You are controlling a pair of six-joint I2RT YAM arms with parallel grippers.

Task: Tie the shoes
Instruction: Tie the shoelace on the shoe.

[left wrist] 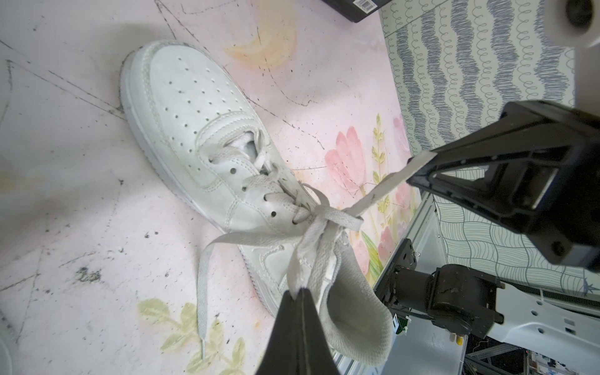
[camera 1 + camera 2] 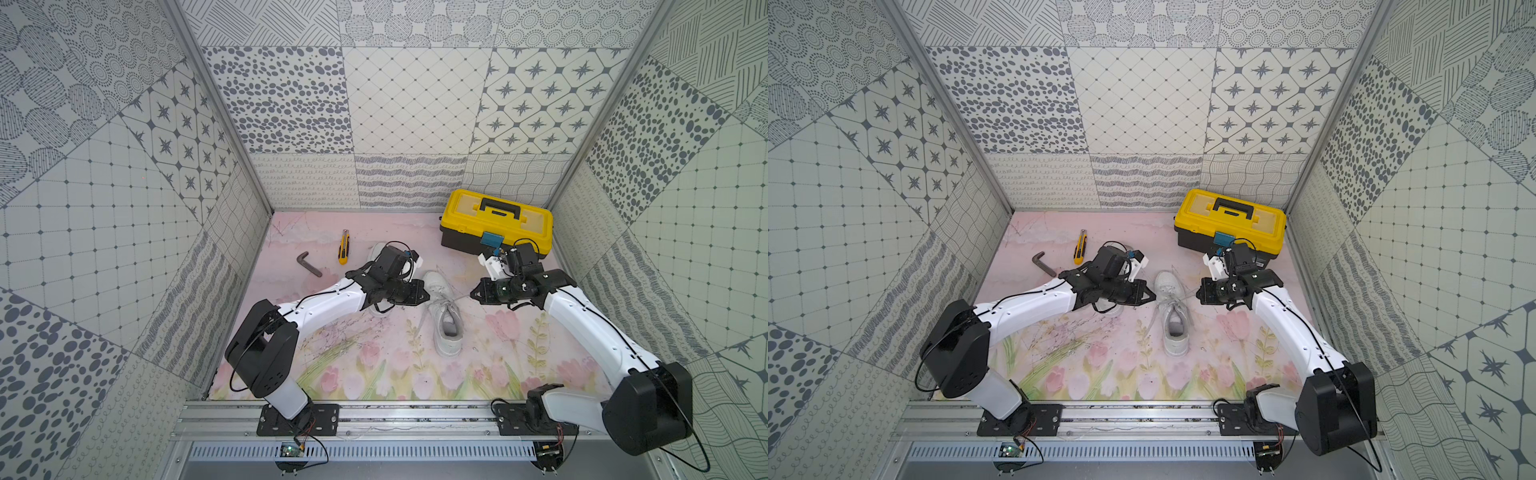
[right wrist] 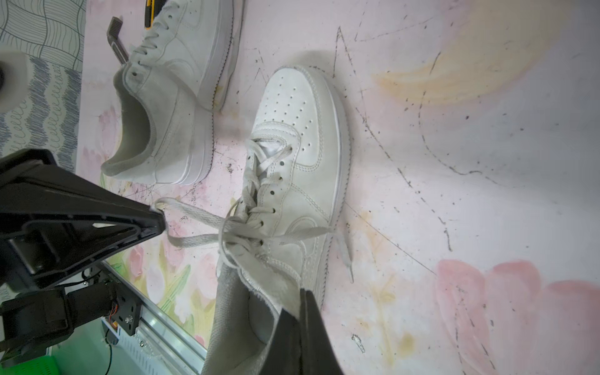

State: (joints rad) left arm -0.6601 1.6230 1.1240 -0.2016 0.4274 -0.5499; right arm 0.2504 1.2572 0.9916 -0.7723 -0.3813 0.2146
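Note:
One white shoe (image 2: 446, 322) lies mid-mat in both top views, toe pointing to the back wall, laces crossed over the tongue. My left gripper (image 1: 301, 290) is shut on a loop of its lace (image 1: 311, 256), just left of the shoe (image 1: 201, 130). From the right, my right gripper (image 3: 303, 292) is shut on another strand (image 1: 386, 186), pulled taut away from the shoe (image 3: 302, 156). The two grippers (image 2: 424, 296) (image 2: 474, 293) face each other across the eyelets. A loose lace end (image 1: 203, 292) trails on the mat. The second shoe (image 3: 181, 97) sits under my left arm, mostly hidden in the top views.
A yellow and black toolbox (image 2: 496, 224) stands at the back right, just behind my right wrist. A yellow utility knife (image 2: 343, 247) and a dark hex key (image 2: 309, 263) lie at the back left. Patterned walls close in three sides of the floral mat (image 2: 374, 365).

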